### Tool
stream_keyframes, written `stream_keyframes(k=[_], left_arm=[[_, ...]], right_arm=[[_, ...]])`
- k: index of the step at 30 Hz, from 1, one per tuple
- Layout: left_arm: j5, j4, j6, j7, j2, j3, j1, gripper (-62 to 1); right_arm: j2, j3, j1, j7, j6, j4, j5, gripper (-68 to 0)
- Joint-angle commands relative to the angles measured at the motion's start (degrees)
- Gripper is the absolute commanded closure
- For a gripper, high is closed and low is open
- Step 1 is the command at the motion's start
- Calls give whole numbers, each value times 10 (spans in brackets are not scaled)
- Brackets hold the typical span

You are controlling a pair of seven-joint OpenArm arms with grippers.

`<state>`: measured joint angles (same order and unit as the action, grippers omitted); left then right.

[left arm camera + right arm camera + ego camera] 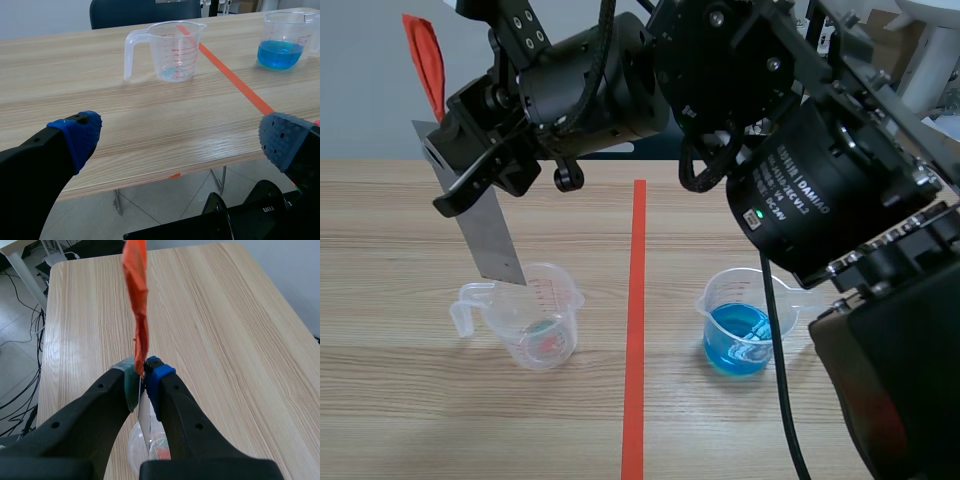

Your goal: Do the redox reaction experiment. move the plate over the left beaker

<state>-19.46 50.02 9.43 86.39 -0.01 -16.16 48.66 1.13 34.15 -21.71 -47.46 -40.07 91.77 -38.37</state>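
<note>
A grey metal plate (490,235) with an orange-red tab (425,60) at its top hangs tilted in my right gripper (470,165), which is shut on it. The plate's lower end is at the rim of the left clear beaker (535,320). In the right wrist view the plate (145,420) points down from the gripper (145,377) into that beaker's mouth (160,450). My left gripper (180,140) is open and holds nothing, low at the table's near edge, with the left beaker (170,50) well ahead of it.
A second beaker (740,330) with blue liquid stands right of the orange-red tape line (636,340). My right arm's bulky body (840,200) crosses above it. A chair back (145,11) stands beyond the table's far edge.
</note>
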Motion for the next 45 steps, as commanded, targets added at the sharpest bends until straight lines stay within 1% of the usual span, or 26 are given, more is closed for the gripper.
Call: stream_keyframes(k=[1, 7, 11, 18, 34, 39, 45], left_arm=[[3, 13, 1, 26, 1, 1, 3, -623], [0, 13, 1, 26, 1, 1, -15, -623], [-10, 26, 1, 26, 1, 1, -20, -623], [-10, 54, 2, 26, 1, 1, -20, -623], [-10, 59, 4, 26, 1, 1, -20, -623], [-9, 59, 19, 26, 1, 1, -21, -623], [-9, 59, 19, 26, 1, 1, -21, -623]], right_arm=[[3, -3, -13, 8, 0, 10, -7, -6], [3, -3, -13, 8, 0, 10, -7, -6], [3, -3, -13, 8, 0, 10, -7, -6], [3, -3, -13, 8, 0, 10, -7, -6], [3, -3, -13, 8, 0, 10, -6, -6], [3, -3, -13, 8, 0, 10, -6, -6], [3, -3, -13, 8, 0, 10, -6, -6]])
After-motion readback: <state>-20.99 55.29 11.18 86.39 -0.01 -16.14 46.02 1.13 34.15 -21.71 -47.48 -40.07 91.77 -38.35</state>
